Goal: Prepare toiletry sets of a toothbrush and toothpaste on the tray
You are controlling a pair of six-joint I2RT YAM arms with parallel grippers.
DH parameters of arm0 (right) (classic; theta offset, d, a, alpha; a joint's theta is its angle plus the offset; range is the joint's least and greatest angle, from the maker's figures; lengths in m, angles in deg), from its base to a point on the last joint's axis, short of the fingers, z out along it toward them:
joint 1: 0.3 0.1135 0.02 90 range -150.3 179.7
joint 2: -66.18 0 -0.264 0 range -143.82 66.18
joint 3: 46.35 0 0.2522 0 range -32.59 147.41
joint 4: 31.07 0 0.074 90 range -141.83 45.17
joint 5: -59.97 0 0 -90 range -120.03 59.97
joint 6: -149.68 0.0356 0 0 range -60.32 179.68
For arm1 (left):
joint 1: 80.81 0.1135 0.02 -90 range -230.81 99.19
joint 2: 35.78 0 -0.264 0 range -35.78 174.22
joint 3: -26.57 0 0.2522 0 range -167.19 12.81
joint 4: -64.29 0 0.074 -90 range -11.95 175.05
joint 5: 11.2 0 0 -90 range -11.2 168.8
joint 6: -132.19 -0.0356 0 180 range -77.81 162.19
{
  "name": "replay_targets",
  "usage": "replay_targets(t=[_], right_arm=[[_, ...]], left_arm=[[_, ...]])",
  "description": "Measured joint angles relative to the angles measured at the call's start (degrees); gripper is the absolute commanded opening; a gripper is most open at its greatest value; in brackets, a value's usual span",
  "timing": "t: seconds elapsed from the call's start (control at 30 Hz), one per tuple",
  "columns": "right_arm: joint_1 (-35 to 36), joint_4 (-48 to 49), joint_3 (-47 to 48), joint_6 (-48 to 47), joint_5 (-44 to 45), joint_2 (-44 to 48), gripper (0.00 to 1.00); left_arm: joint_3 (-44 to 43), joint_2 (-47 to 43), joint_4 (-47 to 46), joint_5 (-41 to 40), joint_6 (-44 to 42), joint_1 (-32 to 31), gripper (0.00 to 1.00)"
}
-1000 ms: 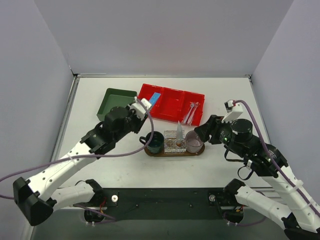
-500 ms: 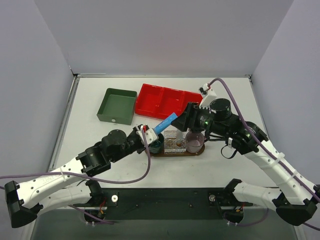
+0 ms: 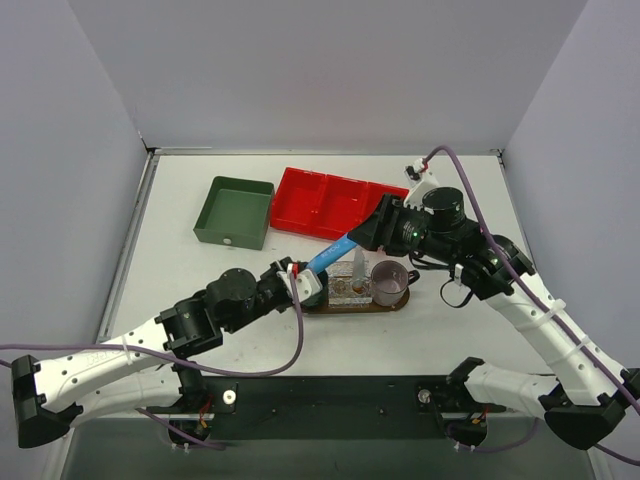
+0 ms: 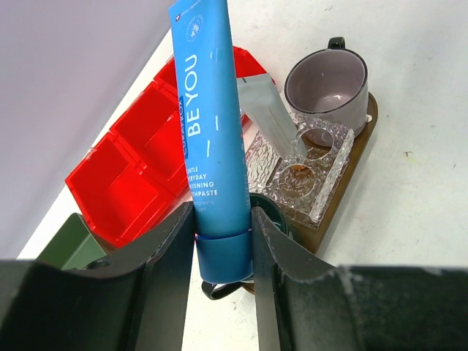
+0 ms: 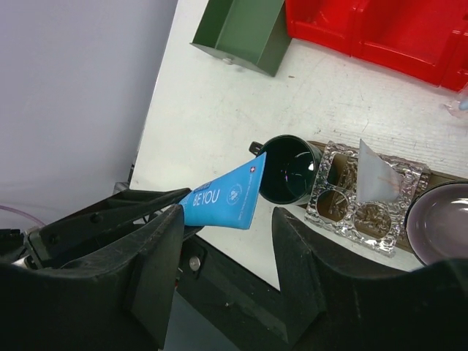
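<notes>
My left gripper [image 4: 223, 241] is shut on the cap end of a blue toothpaste tube [image 4: 208, 131], which slants up over the dark green mug [image 5: 289, 170]. The tube's flat end [image 5: 227, 196] points at my right gripper [image 5: 227, 245], which is open with that end just beyond its two fingertips, apart from both. On the oval brown tray [image 3: 392, 303] stand the dark green mug, a clear glass holder [image 3: 350, 288] with a pale tube [image 3: 358, 262] upright in it, and a pink mug [image 3: 390, 283]. No toothbrush shows clearly; my right arm hides the bin's right compartment.
The red three-compartment bin [image 3: 320, 200] lies behind the tray, with the green square box [image 3: 235, 210] to its left. Both arms crowd around the tray. Grey walls close in the table at the left, the back and the right.
My left arm carried the blue tube from the red bin back to above the dark green mug. My right arm swung in from the right, over the tray, up to the tube's flat end.
</notes>
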Motion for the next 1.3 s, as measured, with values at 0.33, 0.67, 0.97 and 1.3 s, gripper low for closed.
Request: replay_targets(t=[0.33, 0.67, 0.97, 1.3], right_arm=[[-0.4, 0.1, -0.1, 1.6, -1.5, -2.4, 0.39], [-0.4, 2.8, -2.7, 3.9, -2.9, -2.4, 0.35], [-1.1, 6.5, -5.2, 6.2, -4.2, -2.4, 0.24], [-1.5, 9.6, -7.0, 9.3, -6.0, -2.4, 0.00]], left_arm=[[1.0, -0.7, -0.3, -1.3, -0.9, -0.8, 0.00], [1.2, -1.1, -0.3, -1.8, -1.0, -1.3, 0.00], [1.7, -1.3, -1.4, -1.9, -1.1, -1.5, 0.00], [1.8, -1.3, -2.5, -2.2, -1.3, -1.6, 0.00]])
